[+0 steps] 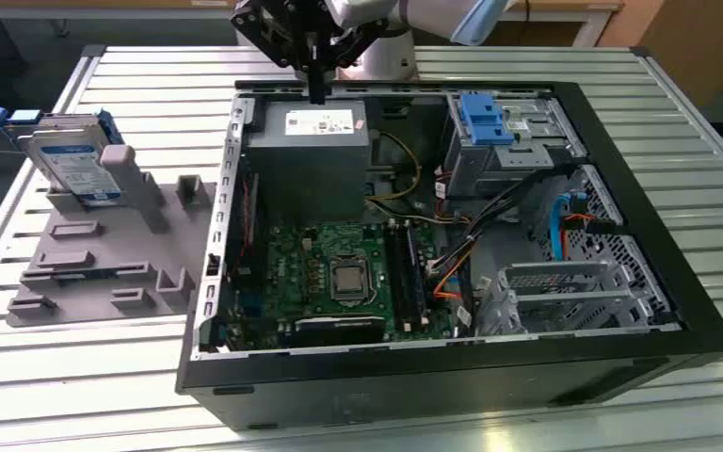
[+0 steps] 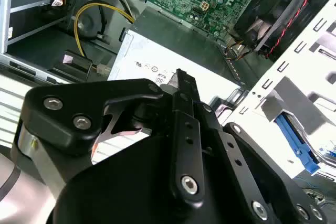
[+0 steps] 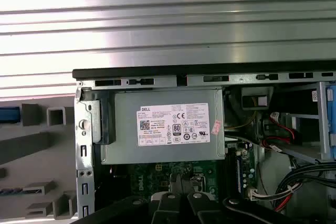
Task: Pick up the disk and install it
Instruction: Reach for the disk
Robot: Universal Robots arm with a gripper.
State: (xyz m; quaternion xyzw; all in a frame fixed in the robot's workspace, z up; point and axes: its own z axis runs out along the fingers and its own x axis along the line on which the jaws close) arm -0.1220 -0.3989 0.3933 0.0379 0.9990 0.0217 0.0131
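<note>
Right now your gripper (image 1: 317,91) has its two fingers pressed together, tip to tip, with nothing pinched between them. In the exterior view it points straight down and hangs over the far edge of the open computer case (image 1: 462,391). Its tip is just above the grey power supply (image 1: 315,146), which sits in the case's far corner toward the exterior view's left. The first wrist view looks past the gripper (image 3: 183,198) onto that same power supply (image 3: 163,129), whose white label faces up. The second wrist view shows the gripper (image 2: 182,77) from behind, with the power supply (image 2: 173,40) beyond it. Nearer the camera in the exterior view, the green motherboard (image 1: 336,273) lies on the case floor. A blue drive bracket (image 1: 480,118) sits at the far wall toward the exterior view's right.

The disk (image 1: 67,160) sits outside the case (you are well apart from it). It stands on edge, leaning a little, in a slot at the far end of the grey fixture block (image 1: 98,254). That block lies on the slatted metal table (image 1: 72,377) just beside the case, on the exterior view's left. The disk's labelled face is turned toward the camera, and a blue bracket frames it. From the gripper, the disk lies toward the exterior view's left, with the case's side wall between the two. The gripper touches neither the disk nor the block.
</note>
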